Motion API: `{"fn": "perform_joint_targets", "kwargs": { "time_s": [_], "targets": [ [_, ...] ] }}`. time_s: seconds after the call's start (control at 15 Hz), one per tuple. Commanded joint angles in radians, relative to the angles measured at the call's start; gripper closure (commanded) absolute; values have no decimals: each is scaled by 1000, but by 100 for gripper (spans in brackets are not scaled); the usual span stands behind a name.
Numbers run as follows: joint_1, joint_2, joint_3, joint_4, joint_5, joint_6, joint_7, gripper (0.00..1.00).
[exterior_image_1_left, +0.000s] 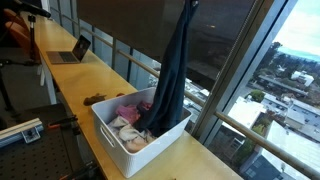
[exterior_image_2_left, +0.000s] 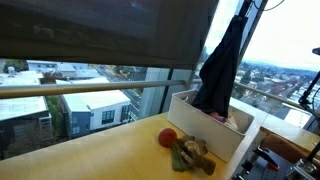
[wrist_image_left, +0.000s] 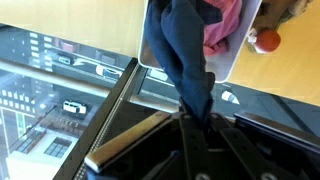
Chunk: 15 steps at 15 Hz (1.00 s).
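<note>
One dark blue garment, pinched in hand, lower end in one white bin; one red ball, one laptop on table.

Open laptop at far end of long wooden desk; red ball just beside brown-green soft toy on desk; dark blind across upper window.
</note>
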Motion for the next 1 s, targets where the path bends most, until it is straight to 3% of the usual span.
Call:
{"fn": "perform_joint_targets", "kwargs": {
  "time_s": [0.0, 0.4, 0.93],
  "targets": [
    [-1, -64, 3, -158, 10, 42, 1, 99],
    [7, -98, 5, -307, 7, 81, 3, 99],
    [16, -135, -11, -397, 11, 98, 1, 99]
  ]
}}
